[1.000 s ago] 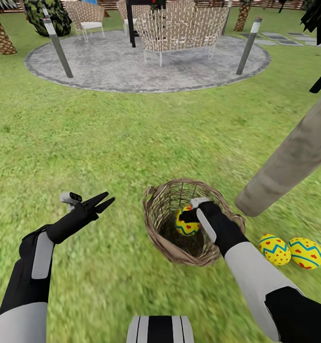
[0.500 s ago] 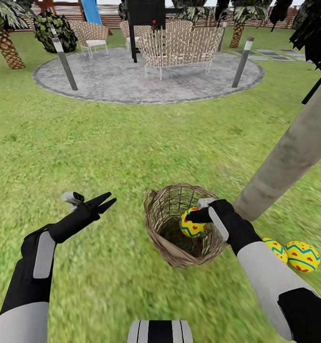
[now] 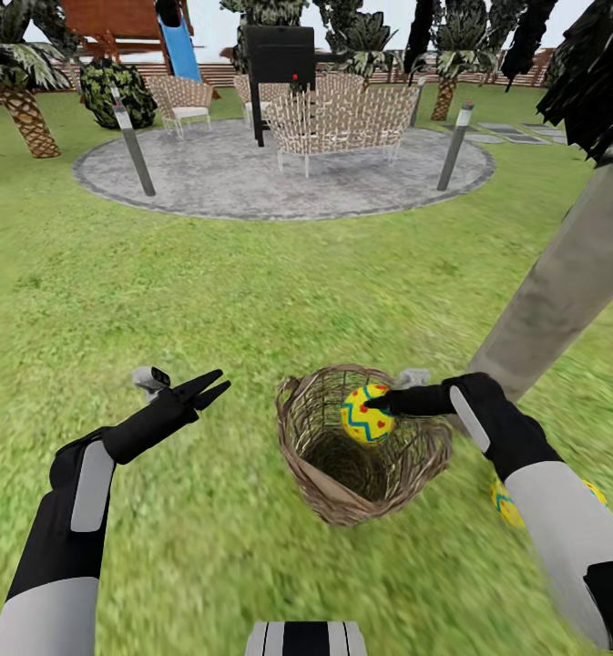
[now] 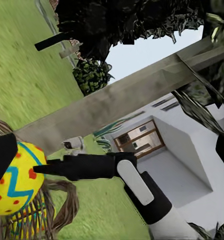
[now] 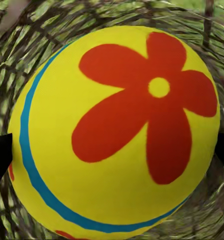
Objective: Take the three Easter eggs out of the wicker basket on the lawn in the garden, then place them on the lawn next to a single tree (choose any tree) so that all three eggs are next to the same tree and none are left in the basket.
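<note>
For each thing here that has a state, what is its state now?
Right gripper: shut on an egg.
Held egg: lifted at the basket's rim level.
Basket: upright on the grass, no other egg seen inside.
Left gripper: open, holding nothing.
Egg on the grass: lying near the tree trunk.

Two arms with light grey forearm shells and black wrist housings, each bearing a grey oblong inlay; slim black pointed left claw (image 3: 210, 386) and right claw (image 3: 375, 402); grey-black striped trunk top
</note>
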### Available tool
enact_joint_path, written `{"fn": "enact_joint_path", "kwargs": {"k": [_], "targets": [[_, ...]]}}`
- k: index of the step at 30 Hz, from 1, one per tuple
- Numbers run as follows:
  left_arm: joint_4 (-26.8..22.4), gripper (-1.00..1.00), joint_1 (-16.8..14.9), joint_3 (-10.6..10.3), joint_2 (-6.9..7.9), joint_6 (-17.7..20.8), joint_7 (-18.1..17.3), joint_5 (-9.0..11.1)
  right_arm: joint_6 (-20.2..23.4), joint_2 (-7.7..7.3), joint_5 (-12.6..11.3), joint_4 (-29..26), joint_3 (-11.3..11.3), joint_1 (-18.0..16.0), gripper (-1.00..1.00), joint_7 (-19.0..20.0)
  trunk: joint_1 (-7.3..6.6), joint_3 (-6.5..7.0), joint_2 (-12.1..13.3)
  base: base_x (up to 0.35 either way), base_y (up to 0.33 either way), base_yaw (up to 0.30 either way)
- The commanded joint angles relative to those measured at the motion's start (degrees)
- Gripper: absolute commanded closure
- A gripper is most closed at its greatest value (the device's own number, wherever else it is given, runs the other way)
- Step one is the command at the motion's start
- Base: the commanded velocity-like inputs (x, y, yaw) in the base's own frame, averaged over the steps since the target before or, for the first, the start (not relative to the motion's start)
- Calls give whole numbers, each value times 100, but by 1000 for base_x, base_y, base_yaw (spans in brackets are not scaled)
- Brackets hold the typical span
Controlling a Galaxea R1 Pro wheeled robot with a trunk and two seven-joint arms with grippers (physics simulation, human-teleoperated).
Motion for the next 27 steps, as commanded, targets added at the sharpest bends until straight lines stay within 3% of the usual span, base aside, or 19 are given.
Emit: {"fn": "enact_joint_path", "kwargs": {"k": [1,2,4,5,7,8,10,16,20,27], "targets": [[-1,-100,-4,10,-5,21,-19,-14,20,-138,-20,-13,-52,2,100,622,-3,18,0,0,0,0],[-1,-100,-4,10,-5,20,-19,-17,19,-278,-23,-6,-82,10,100,1203,-5,41,2,0,0,0],[1,-100,-4,10,-5,16,-19,-13,22,-478,-37,23,-192,15,100,2009,-11,85,4,0,0,0],[-1,-100,-4,10,-7,13,-19,-16,24,-518,-43,47,-376,19,100,2267,-13,107,6,0,0,0],[3,-100,-4,10,-7,11,-19,-16,27,-552,-51,69,-1043,155,100,2862,-18,151,8,0,0,0],[4,-100,-4,10,-6,10,-19,-13,27,-556,-48,66,-1249,238,100,3121,-21,173,10,0,0,0],[4,-100,-4,8,-6,-15,-25,-12,72,-557,-17,25,-1385,296,100,3493,-26,218,12,0,0,0],[102,-100,-4,29,-8,-60,-49,32,89,-542,-33,62,-1406,341,100,3584,-26,218,12,-29,-9,0],[217,-100,-4,19,-135,-68,-42,17,120,-540,-37,79,-1408,350,100,3711,-26,218,12,-297,-75,0],[321,-100,-4,13,-168,-66,-38,15,130,-531,-48,94,-1404,385,100,3759,-26,220,12,-333,-83,-39]]}}
